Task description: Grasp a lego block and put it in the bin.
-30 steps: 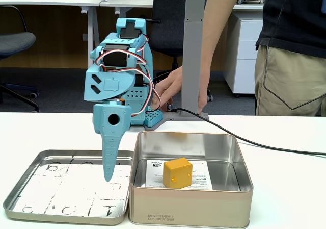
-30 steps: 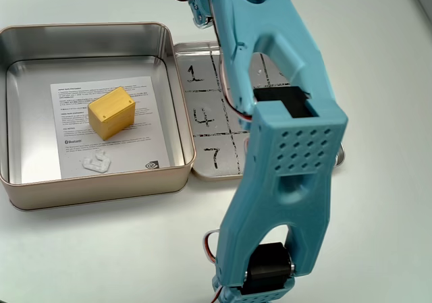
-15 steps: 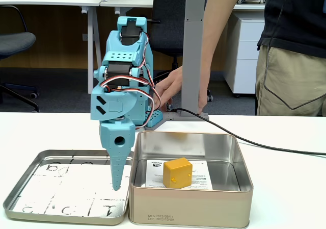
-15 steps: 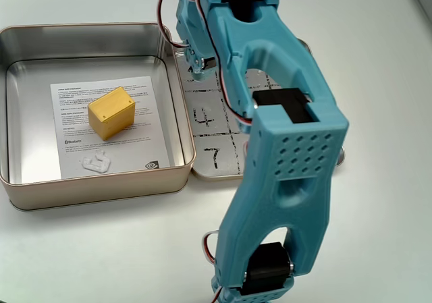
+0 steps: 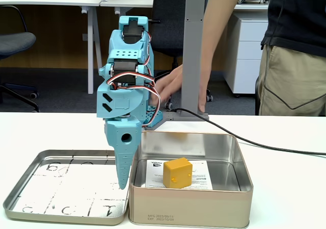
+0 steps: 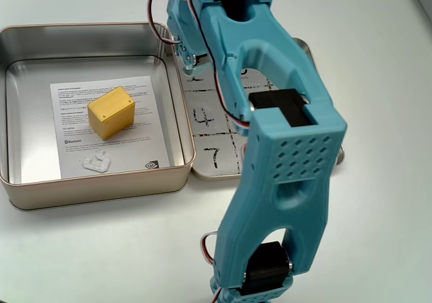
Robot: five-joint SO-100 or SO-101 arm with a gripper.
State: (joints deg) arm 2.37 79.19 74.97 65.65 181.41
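The yellow-orange lego block [image 5: 177,172] lies on the white printed sheet on the floor of the deep silver bin [image 5: 188,209]. From above, the lego block [image 6: 111,112] sits near the middle of the bin [image 6: 88,196]. My blue gripper [image 5: 122,184] points straight down over the shallow tray, just left of the bin's outer wall. Its fingers are pressed together into one spike, with nothing between them. In the top-down fixed view my own arm hides most of the gripper.
A shallow metal tray [image 5: 30,201] marked with numbers lies against the bin, its rim [image 6: 217,175] showing under the arm. A person stands behind the table, one hand [image 5: 170,86] by the arm's base. A black cable [image 5: 254,145] crosses the table.
The gripper has swung across the tray toward the bin's wall and dipped slightly lower. The block has stayed put inside the bin.
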